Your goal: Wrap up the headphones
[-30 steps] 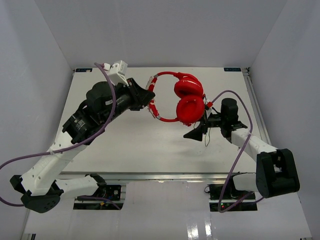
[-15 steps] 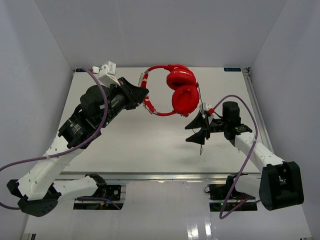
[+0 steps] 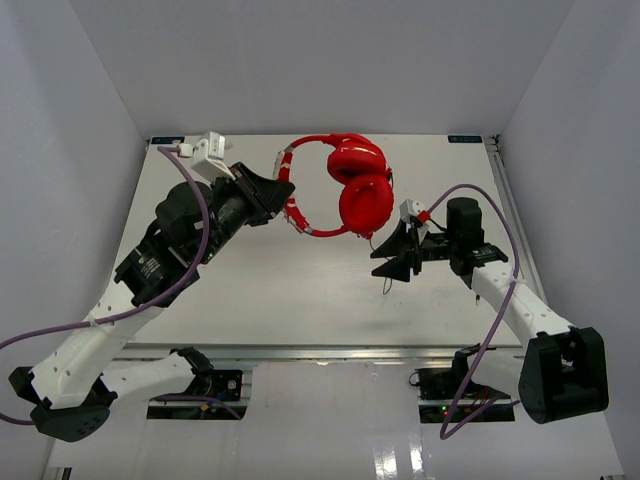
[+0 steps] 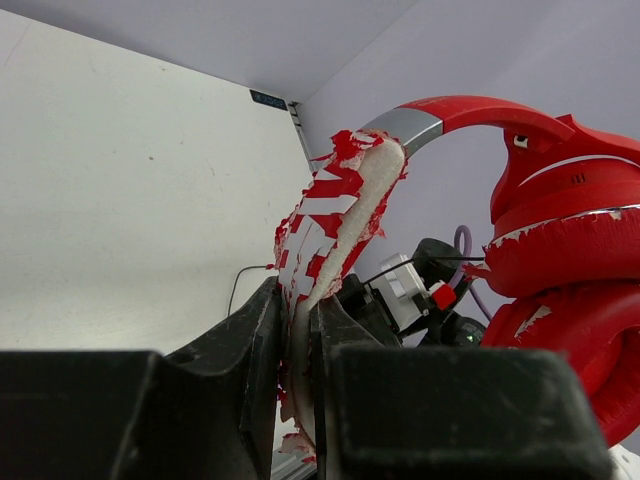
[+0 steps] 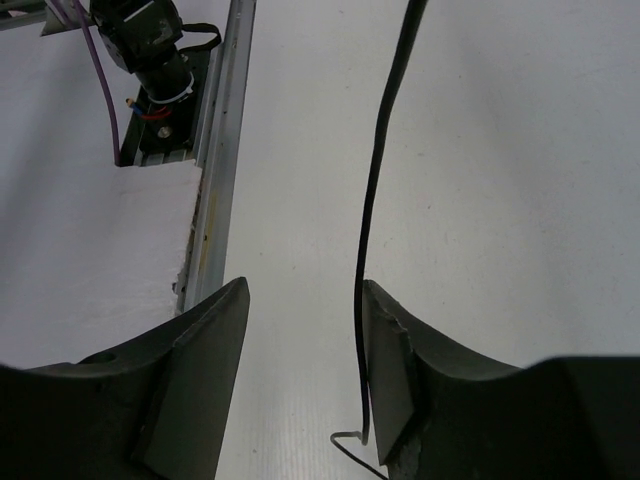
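My left fingers [image 4: 245,345] are drawn in narrow on the headband [image 4: 345,210], clamped on its padded stretch where the red skin is flaking off in strips. That holds the headphones [image 3: 360,185] up off the tabletop [image 3: 280,285], toward its 12 o'clock edge in the overhead view, with both earcups [image 3: 365,203] stacked together at 3 o'clock from my grip. That is my first worry. The weight hangs out to one side of a pinch on crumbling foam, so I judge the band could pivot or creep between the pads, and more skin could tear if I twist it. My right fingers [image 5: 195,345] stand spread wide at about 5 o'clock from the earcups. The thin dark cable [image 5: 372,215] drops through the gap, hugging the inner face of the 3 o'clock finger, and is not gripped at all. If I close carelessly it may slide out past the tips. If I do catch it and pull hard, the tug could drag the headphones round in my left grip. Several things I cannot make out. The cable's kinked lower end runs off the bottom of the right wrist view. Whether it touches that finger or only passes beside it is unclear, but the overhead view shows it leaving the bottom of the lower earcup. From overhead it is barely a hairline, so I cannot say whether any turn lies around the headphones.
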